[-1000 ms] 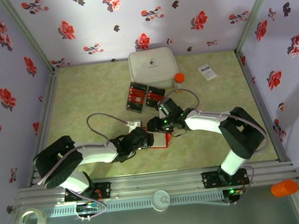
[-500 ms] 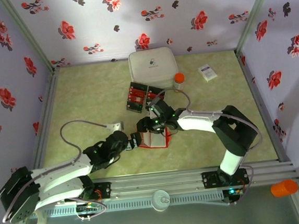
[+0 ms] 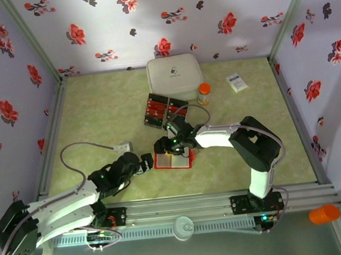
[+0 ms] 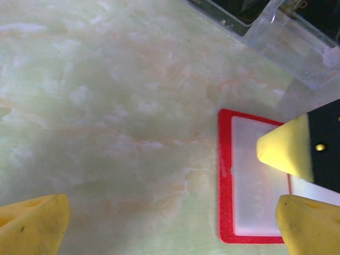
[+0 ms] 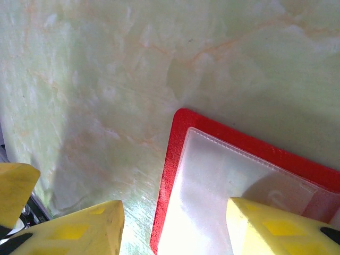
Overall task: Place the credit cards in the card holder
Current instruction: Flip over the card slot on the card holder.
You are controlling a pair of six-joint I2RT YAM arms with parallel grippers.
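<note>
Biggest change: the left arm swings way back toward its near-left corner, and the left tool (image 3: pixel 145 162) goes from snug against the card holder (image 3: pixel 173 160) to fully spread, just beside its left edge but not touching. So I'd say it has let go. Smaller change: the right tool (image 3: pixel 171 146) slides left over the holder, fingers partly spread with nothing pinched between them that I can see. The holder itself has stayed about where it was and lies flat, pale pocket up. I can't tell if a card is in it yet. The credit cards (image 3: pixel 155 109) look to be sitting in the clear plastic trays (image 3: pixel 152 124) further back, so there's probably plenty left to do. Room-wise: floral-papered walls (image 3: pixel 149 22), a pale green marbled table (image 3: pixel 97 110), a white lidded box (image 3: pixel 175 76) at the back, and an orange-capped bottle (image 3: pixel 203 93) beside it.
</note>
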